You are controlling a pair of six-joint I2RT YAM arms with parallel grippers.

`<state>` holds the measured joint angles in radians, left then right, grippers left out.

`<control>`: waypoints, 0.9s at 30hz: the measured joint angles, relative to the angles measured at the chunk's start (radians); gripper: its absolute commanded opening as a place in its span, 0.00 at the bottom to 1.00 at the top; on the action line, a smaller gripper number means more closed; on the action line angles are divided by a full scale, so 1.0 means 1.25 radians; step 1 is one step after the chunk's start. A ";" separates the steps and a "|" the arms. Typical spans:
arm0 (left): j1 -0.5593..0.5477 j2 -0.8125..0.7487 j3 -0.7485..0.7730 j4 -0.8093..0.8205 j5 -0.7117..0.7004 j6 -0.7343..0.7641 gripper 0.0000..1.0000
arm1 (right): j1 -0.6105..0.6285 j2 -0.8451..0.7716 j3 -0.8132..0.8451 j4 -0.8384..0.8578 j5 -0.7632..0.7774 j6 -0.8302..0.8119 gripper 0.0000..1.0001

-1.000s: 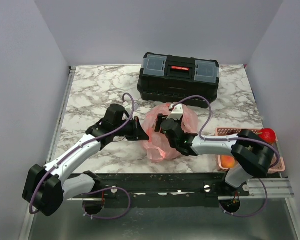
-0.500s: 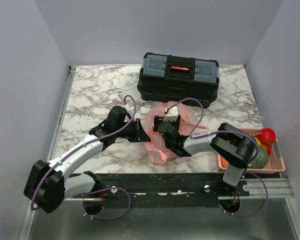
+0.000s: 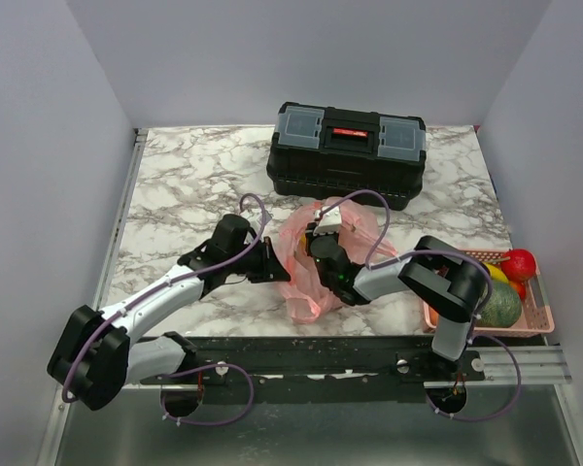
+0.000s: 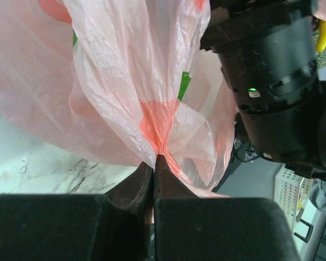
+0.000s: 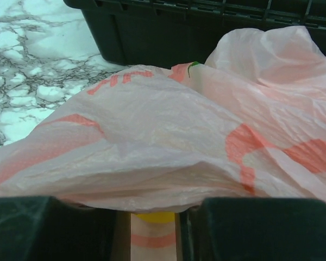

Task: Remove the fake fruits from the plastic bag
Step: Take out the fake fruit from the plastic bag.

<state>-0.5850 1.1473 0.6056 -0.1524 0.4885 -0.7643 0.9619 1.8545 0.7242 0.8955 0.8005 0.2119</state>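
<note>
The pink plastic bag (image 3: 306, 291) lies crumpled at mid-table, in front of the toolbox. My left gripper (image 3: 275, 264) is shut on a fold of the bag's left side; in the left wrist view the jaws (image 4: 154, 159) pinch the gathered film (image 4: 114, 81). My right gripper (image 3: 321, 243) is inside the bag's top. In the right wrist view the bag (image 5: 168, 136) drapes over its fingers, and the right gripper (image 5: 152, 209) stands nearly closed round a yellow fake fruit (image 5: 154, 217). Other fruits in the bag are hidden.
A black toolbox (image 3: 348, 150) stands right behind the bag and fills the top of the right wrist view (image 5: 206, 27). A rigid pink slotted basket (image 3: 539, 325) at the right front holds a red fruit (image 3: 520, 262), a green one (image 3: 500, 306) and others.
My right arm's elbow has swung left off the basket, uncovering the fruits in it, while its gripper stayed in the bag. My left gripper has sunk slightly with the bag.
</note>
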 measured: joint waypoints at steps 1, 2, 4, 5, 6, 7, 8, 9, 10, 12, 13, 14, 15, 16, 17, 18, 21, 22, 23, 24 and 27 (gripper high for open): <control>0.000 0.004 0.000 0.001 -0.003 0.000 0.00 | 0.000 -0.006 -0.004 -0.005 -0.008 0.002 0.06; 0.000 0.009 0.000 0.001 -0.005 0.000 0.00 | 0.000 -0.016 -0.009 -0.015 -0.016 0.004 0.03; 0.000 0.018 0.000 0.001 -0.006 0.001 0.00 | -0.001 -0.055 -0.023 -0.042 -0.035 0.013 0.01; 0.000 0.023 0.000 0.001 -0.008 0.001 0.00 | -0.001 -0.082 -0.032 -0.057 -0.046 0.022 0.01; 0.000 0.028 0.000 0.001 -0.009 0.002 0.00 | -0.001 -0.111 -0.041 -0.070 -0.056 0.031 0.01; 0.000 0.031 0.000 0.001 -0.009 0.003 0.00 | -0.001 -0.142 -0.051 -0.084 -0.069 0.041 0.01; 0.000 0.037 0.002 0.001 -0.011 0.005 0.00 | -0.001 -0.173 -0.059 -0.099 -0.081 0.049 0.01; 0.000 0.042 0.002 0.002 -0.012 0.006 0.00 | -0.001 -0.204 -0.067 -0.118 -0.098 0.061 0.01; 0.000 0.045 0.003 0.002 -0.013 0.007 0.00 | -0.001 -0.232 -0.074 -0.137 -0.117 0.071 0.01; 0.000 0.053 0.003 0.004 -0.014 0.009 0.00 | -0.001 -0.288 -0.093 -0.174 -0.162 0.095 0.01; 0.000 0.055 0.003 0.005 -0.014 0.010 0.00 | -0.001 -0.314 -0.104 -0.190 -0.185 0.108 0.01; 0.000 0.058 0.003 0.007 -0.014 0.010 0.00 | -0.001 -0.336 -0.116 -0.207 -0.211 0.119 0.01; 0.000 0.061 0.004 0.008 -0.014 0.012 0.00 | -0.002 -0.355 -0.126 -0.226 -0.240 0.127 0.01; 0.000 0.063 0.005 0.008 -0.014 0.012 0.00 | -0.001 -0.370 -0.134 -0.248 -0.268 0.136 0.01; 0.000 0.064 0.005 0.009 -0.014 0.013 0.00 | -0.001 -0.384 -0.141 -0.270 -0.302 0.147 0.01; 0.000 0.066 0.006 0.009 -0.014 0.013 0.00 | -0.001 -0.398 -0.146 -0.294 -0.332 0.157 0.01; 0.000 0.075 0.011 0.013 -0.014 0.016 0.00 | -0.001 -0.456 -0.176 -0.343 -0.410 0.191 0.01; 0.000 0.078 0.013 0.014 -0.014 0.016 0.00 | -0.001 -0.475 -0.185 -0.353 -0.428 0.198 0.01; 0.000 0.084 0.015 0.014 -0.014 0.016 0.00 | -0.001 -0.498 -0.190 -0.370 -0.451 0.208 0.01; 0.000 0.090 0.017 0.016 -0.014 0.017 0.00 | -0.002 -0.523 -0.191 -0.392 -0.475 0.214 0.01; 0.000 0.098 0.018 0.018 -0.014 0.019 0.00 | -0.002 -0.587 -0.190 -0.436 -0.515 0.228 0.01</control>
<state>-0.5850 1.2694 0.6281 -0.1295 0.4706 -0.7410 0.9600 1.1213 0.4870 0.3508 0.1574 0.4973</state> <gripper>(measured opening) 0.003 0.307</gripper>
